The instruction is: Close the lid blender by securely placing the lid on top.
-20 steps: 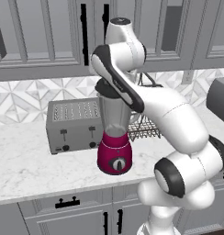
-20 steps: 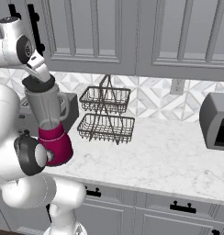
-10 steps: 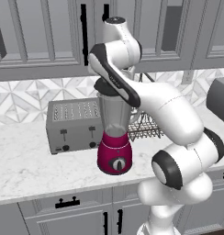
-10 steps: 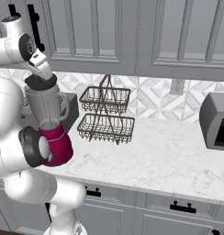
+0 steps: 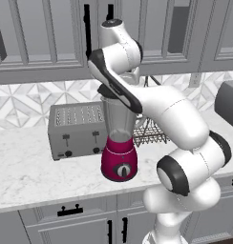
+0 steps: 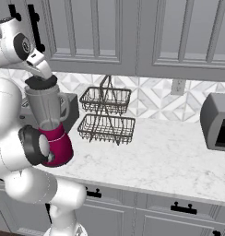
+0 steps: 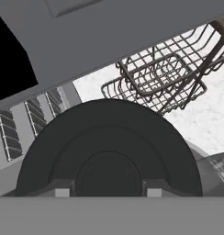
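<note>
- Blender [image 5: 119,150]: magenta base with clear jar, standing on the marble worktop [image 5: 27,176] just beside the silver toaster [image 5: 75,129].
- Lid [image 6: 41,82]: black disc seated on the jar's rim, directly under the gripper [image 6: 39,73].
- Fingers [image 7: 61,189]: flank the lid's raised centre; whether they pinch it cannot be told.
- Two-tier wire basket [image 6: 107,115]: behind the blender.

toaster [image 5: 76,130] left of blender [image 5: 119,143]; basket [image 6: 107,116] right

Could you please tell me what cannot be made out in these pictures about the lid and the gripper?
- Gripper jaws: in the left base view the arm hides them.
- Lid seating on the blender: too small in the right base view; in the hand view the lid covers the rim.
- Finger contact: cut off at the hand view's bottom.
</note>
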Available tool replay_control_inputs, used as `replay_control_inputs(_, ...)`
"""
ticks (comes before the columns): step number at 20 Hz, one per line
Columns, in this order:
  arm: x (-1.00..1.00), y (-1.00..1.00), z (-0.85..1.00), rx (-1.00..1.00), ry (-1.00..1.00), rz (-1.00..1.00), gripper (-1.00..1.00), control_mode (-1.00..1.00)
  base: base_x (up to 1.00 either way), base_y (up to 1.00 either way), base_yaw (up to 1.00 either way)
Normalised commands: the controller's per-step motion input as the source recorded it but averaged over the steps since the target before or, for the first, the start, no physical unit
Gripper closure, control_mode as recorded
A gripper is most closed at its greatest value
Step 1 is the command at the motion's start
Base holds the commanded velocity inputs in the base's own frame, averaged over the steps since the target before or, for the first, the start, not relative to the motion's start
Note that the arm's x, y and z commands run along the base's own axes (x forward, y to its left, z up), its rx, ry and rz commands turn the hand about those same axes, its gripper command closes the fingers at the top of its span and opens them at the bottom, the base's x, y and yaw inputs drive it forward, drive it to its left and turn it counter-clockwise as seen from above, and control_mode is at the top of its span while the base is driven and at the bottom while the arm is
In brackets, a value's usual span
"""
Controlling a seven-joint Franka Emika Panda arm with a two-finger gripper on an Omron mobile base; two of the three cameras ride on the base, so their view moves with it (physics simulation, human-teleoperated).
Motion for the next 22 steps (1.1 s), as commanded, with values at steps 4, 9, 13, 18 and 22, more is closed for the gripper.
replay_control_inputs(4, -0.42, -0.01, -0.10, -0.01, -0.01, 0.00, 1.00, -1.00, 0.00, 0.00, 0.00)
replay_control_inputs(9, -0.06, 0.00, 0.00, 0.00, 0.00, 0.00, 1.00, -1.00, 0.00, 0.00, 0.00)
replay_control_inputs(13, -0.28, -0.02, 0.00, 0.00, 0.00, 0.00, 1.00, -1.00, 0.00, 0.00, 0.00)
replay_control_inputs(18, -0.32, -0.06, 0.00, 0.00, 0.06, 0.00, 1.00, -1.00, 0.00, 0.00, 0.00)
replay_control_inputs(22, -0.23, -0.03, -0.01, 0.00, 0.17, 0.00, 1.00, -1.00, 0.00, 0.00, 0.00)
